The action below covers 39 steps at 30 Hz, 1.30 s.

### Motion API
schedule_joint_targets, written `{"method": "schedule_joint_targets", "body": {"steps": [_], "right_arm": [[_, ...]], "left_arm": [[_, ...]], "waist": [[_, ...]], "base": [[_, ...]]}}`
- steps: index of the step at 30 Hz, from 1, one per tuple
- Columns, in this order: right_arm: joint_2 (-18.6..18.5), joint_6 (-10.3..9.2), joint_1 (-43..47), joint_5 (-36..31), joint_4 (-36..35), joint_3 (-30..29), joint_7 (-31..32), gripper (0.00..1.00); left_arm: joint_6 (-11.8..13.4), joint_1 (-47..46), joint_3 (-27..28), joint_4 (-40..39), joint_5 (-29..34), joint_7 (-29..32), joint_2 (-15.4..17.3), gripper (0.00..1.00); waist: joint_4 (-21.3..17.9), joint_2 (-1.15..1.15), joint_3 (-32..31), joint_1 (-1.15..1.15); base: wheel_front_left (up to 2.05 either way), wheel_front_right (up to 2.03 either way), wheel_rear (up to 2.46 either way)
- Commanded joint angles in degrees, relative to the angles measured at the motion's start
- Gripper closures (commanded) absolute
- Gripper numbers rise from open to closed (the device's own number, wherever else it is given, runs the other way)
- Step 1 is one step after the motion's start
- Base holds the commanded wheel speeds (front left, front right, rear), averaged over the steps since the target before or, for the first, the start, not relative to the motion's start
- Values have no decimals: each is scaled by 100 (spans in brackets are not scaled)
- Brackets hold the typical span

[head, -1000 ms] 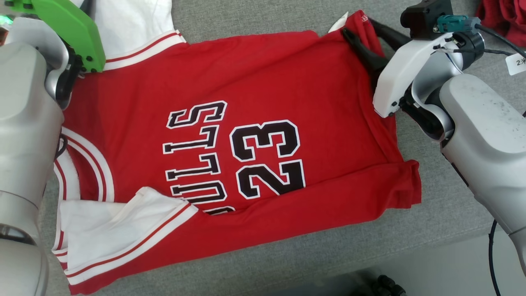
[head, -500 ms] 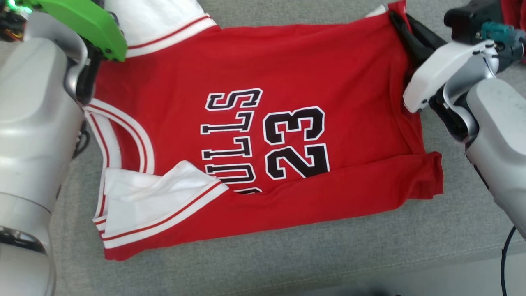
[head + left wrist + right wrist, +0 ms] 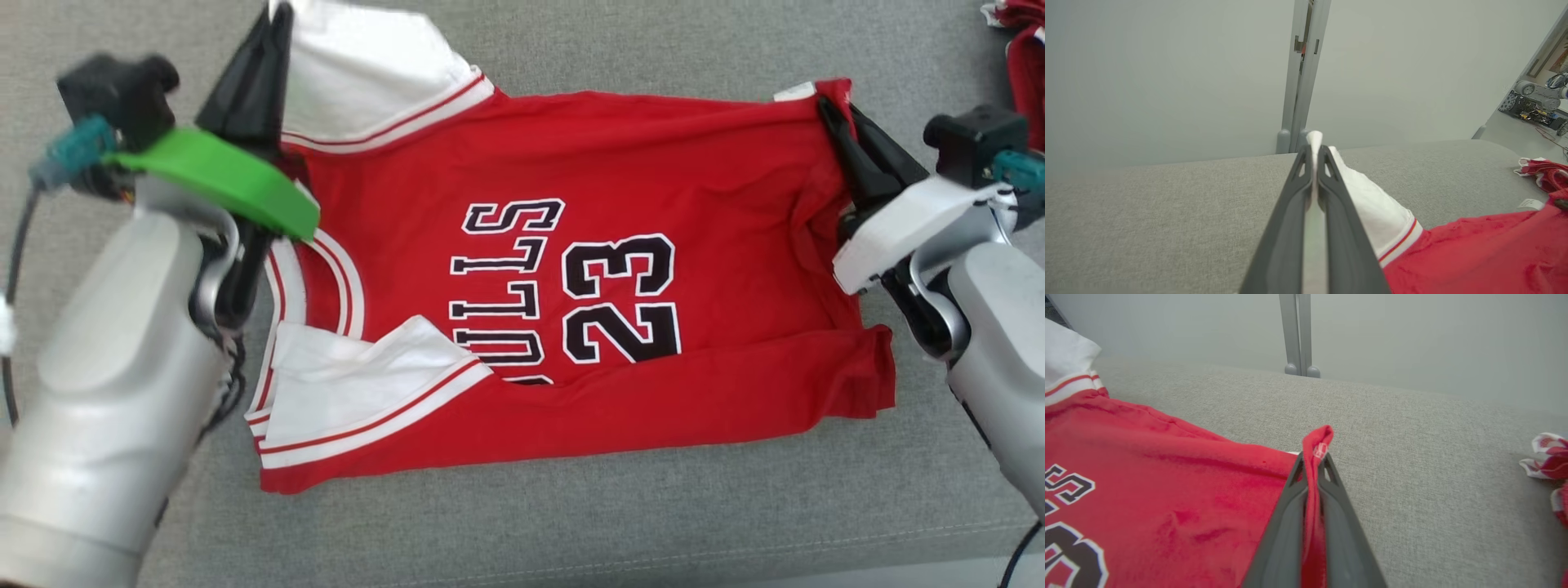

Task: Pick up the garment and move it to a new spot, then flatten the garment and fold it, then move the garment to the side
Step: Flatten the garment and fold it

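The garment [image 3: 571,269] is a red jersey with white sleeves, black "BULLS" lettering and a 23, spread on a grey cushion with its near edge folded over. My left gripper [image 3: 276,18] is shut on the far white sleeve [image 3: 1372,204], whose cloth pokes out between the fingertips [image 3: 1314,152]. My right gripper [image 3: 831,110] is shut on the far red hem corner [image 3: 1318,443], with the red cloth running down between its fingers [image 3: 1286,522]. The second white sleeve [image 3: 359,384] lies folded on the near left part of the jersey.
The grey cushion [image 3: 571,523] extends around the jersey, with its front seam near the bottom of the head view. Another red and white cloth [image 3: 1024,57] lies at the far right. A pale wall and a grey post [image 3: 1302,73] stand behind the cushion.
Both grippers have closed on the jersey's far corners. The head view has shifted, so the jersey now sits further right and lower, and the left gripper's fingers have come into sight.
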Motion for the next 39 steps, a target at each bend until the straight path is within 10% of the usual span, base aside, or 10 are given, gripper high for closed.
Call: {"method": "schedule_joint_targets", "body": {"steps": [1,13,30,31,32,33,39], "right_arm": [[5,-10,204,-50,-43,-95,-104,100],[100,-10,1485,-334,-666,-741,-334,100],[691,-10,3239,-562,-1643,-1829,-342,100],[730,-10,3290,-574,-1699,-1867,-342,56],[780,-10,3363,-562,-1754,-1903,-342,0],[809,-10,3441,-538,-1788,-1919,-342,0],[849,-9,3531,-502,-2151,-2149,-342,0]], "left_arm": [[95,340,138,-246,107,-22,17,100],[504,2498,888,-1722,658,-19,-129,100],[472,4318,1616,-2040,1205,-21,-820,100],[469,4345,1649,-2024,1246,-20,-862,100],[458,4372,1686,-2017,1343,-20,-886,23],[455,4398,1740,-2017,1403,-21,-910,0],[393,4528,2165,-2179,1807,-20,-1111,0]], "waist": [[63,0,-126,0],[159,0,-502,0],[290,0,-784,0],[292,0,-801,0],[293,0,-826,0],[291,0,-848,0],[266,0,-965,0]], "base": [[0,0,0],[0,0,0],[0,0,0],[0,0,0],[0,0,0],[0,0,0],[0,0,0]]}}
